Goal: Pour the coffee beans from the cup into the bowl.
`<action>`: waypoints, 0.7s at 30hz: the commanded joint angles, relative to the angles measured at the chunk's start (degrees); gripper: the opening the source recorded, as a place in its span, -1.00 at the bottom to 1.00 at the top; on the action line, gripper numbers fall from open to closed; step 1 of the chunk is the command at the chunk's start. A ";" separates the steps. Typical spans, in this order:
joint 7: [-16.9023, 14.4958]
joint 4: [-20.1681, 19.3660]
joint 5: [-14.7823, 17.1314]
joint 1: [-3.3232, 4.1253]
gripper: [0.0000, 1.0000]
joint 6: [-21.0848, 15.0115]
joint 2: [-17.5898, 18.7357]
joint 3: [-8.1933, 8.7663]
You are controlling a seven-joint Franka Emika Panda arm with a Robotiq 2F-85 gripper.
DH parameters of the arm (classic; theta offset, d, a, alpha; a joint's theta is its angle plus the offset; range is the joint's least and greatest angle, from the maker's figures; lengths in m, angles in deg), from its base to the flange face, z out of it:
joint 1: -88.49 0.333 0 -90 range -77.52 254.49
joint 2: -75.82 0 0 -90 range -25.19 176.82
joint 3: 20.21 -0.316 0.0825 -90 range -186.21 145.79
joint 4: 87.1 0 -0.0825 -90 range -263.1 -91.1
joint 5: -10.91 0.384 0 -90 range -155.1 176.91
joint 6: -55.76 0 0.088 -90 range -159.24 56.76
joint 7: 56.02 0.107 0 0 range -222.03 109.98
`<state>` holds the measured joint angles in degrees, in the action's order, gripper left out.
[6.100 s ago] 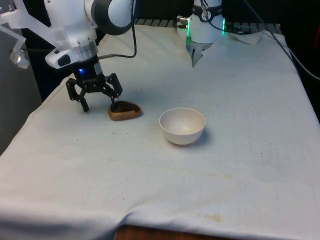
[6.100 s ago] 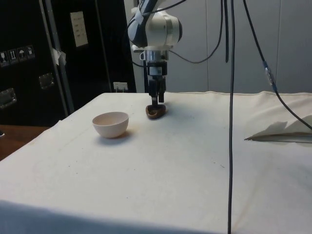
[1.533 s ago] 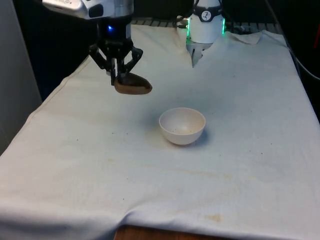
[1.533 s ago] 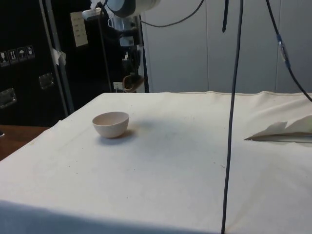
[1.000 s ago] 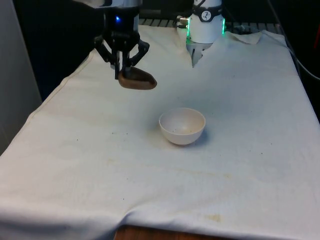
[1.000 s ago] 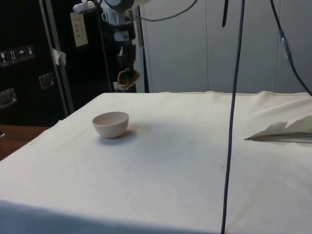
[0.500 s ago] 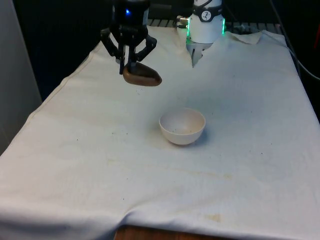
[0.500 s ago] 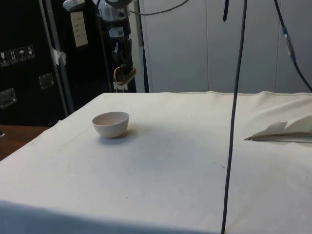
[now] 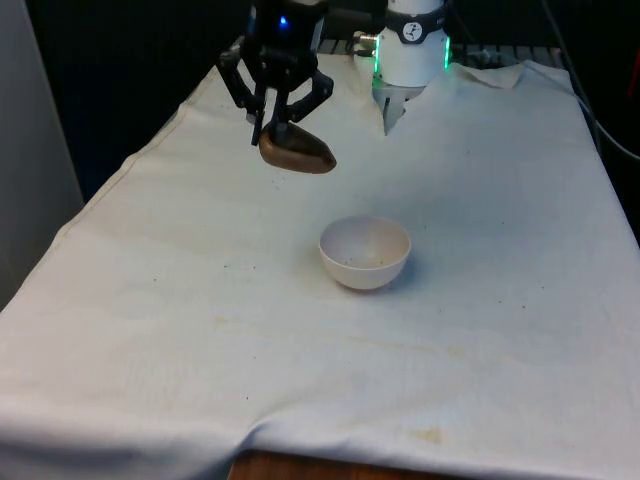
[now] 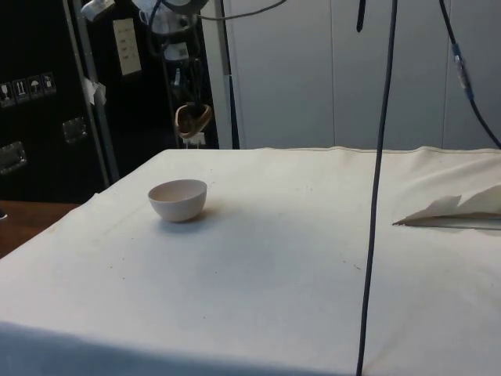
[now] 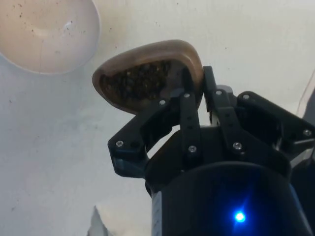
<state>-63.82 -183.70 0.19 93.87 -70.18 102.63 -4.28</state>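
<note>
— Above the tabletop, what hangs?
— A brown cup of coffee beans, the gripper fingers clamped on its rim, up beyond the white bowl, toward the front view's left.

Gripper up high above worktop, pointing down, jaws pinched tight on cup rim.
</note>
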 commanded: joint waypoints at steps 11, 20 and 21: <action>4.76 1.49 -5.67 0.52 -0.98 2.58 0.17 -2.12; 7.33 1.78 -8.82 0.06 -0.98 2.41 0.29 -4.07; 8.14 2.35 -9.74 0.57 -0.98 3.32 0.52 -3.90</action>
<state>-55.62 -181.64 -9.72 93.93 -67.37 102.97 -8.81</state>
